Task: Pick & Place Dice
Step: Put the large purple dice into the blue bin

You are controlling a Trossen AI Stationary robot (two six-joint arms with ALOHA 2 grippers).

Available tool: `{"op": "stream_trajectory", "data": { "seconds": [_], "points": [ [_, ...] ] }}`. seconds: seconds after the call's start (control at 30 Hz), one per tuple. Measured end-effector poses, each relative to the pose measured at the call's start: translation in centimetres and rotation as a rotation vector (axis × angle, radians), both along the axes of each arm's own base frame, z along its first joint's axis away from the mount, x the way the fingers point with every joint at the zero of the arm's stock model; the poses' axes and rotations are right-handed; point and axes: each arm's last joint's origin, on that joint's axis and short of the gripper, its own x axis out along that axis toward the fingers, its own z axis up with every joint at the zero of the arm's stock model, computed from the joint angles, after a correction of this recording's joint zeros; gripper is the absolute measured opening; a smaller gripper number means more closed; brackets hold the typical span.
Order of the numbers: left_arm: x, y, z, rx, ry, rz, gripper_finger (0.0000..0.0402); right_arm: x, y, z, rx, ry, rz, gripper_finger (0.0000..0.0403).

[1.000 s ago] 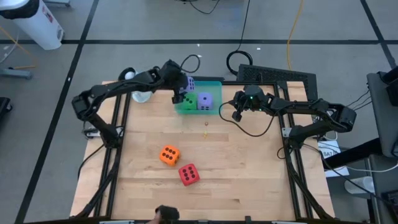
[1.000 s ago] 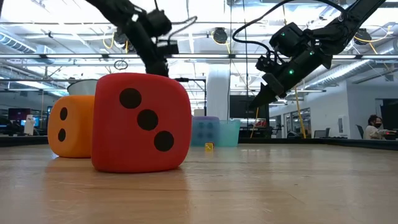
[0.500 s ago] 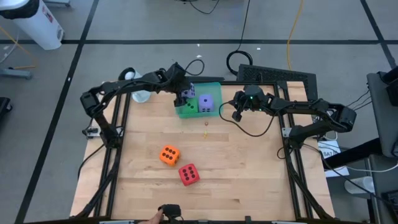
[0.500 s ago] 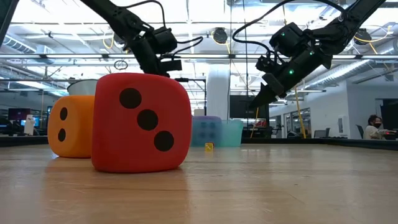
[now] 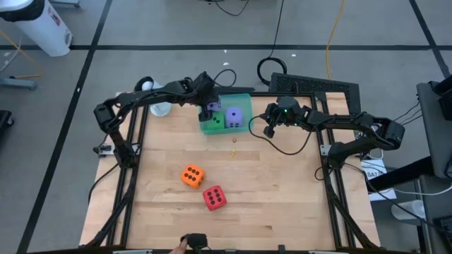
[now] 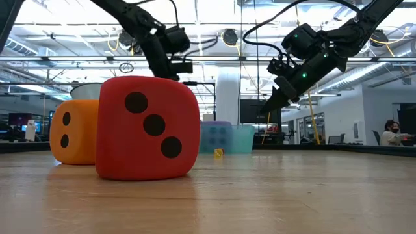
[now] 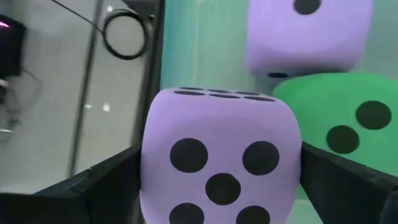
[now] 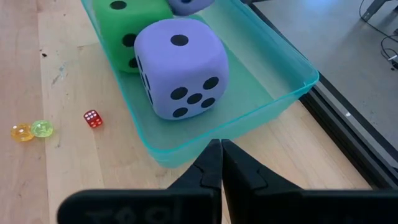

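The left gripper (image 7: 221, 186) stood over the teal tray (image 5: 246, 96), fingers spread wide with a purple die (image 7: 219, 165) between them. The left wrist view showed this; the high view partly hid it. The green die (image 7: 348, 112) lay just beyond. The right gripper (image 8: 221, 163) waited beside the tray, pinched together.

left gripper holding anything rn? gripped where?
Cannot be told. The left gripper straddles a purple die over the tray, fingers beside two opposite side faces; jaws wide.

Open-plan lab: exposed ceiling ducts (image 6: 214, 62), monitors (image 6: 16, 123), seated person (image 6: 392, 132).
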Motion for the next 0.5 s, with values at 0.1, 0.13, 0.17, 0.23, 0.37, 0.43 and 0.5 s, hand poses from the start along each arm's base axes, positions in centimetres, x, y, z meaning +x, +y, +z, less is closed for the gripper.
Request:
{"op": "stream_trajectory", "data": {
  "seconds": [0.1,0.13,0.17,0.23,0.37,0.43,0.5],
  "points": [
    [-0.1,0.1,0.3,-0.004,-0.021,-0.002,0.0400,0.0,0.0,0.0,0.000,-0.001,0.000,0.0000],
    [-0.1,0.1,0.3,0.001,-0.020,-0.002,0.0400,0.0,0.0,0.0,0.000,0.000,0.000,0.0000],
    [-0.1,0.1,0.2,-0.002,-0.022,-0.003,0.0400,0.0,0.0,0.0,0.000,0.000,0.000,0.0000],
    [0.1,0.0,0.2,-0.005,-0.035,-0.013,0.0400,0.0,0.0,0.0,0.000,0.000,0.000,0.0000],
    [0.2,0.0,0.3,0.003,-0.043,-0.037,0.0400,0.3,0.0,0.4,-0.065,-0.029,0.072,0.0000],
    [0.2,0.0,0.3,0.004,-0.040,-0.051,0.0400,0.7,-0.1,1.1,-0.108,-0.097,0.138,0.0000],
    [0.2,0.0,0.3,0.005,-0.039,-0.054,0.0400,1.2,-0.1,1.7,-0.149,-0.169,0.159,0.0000]
  ]
}}
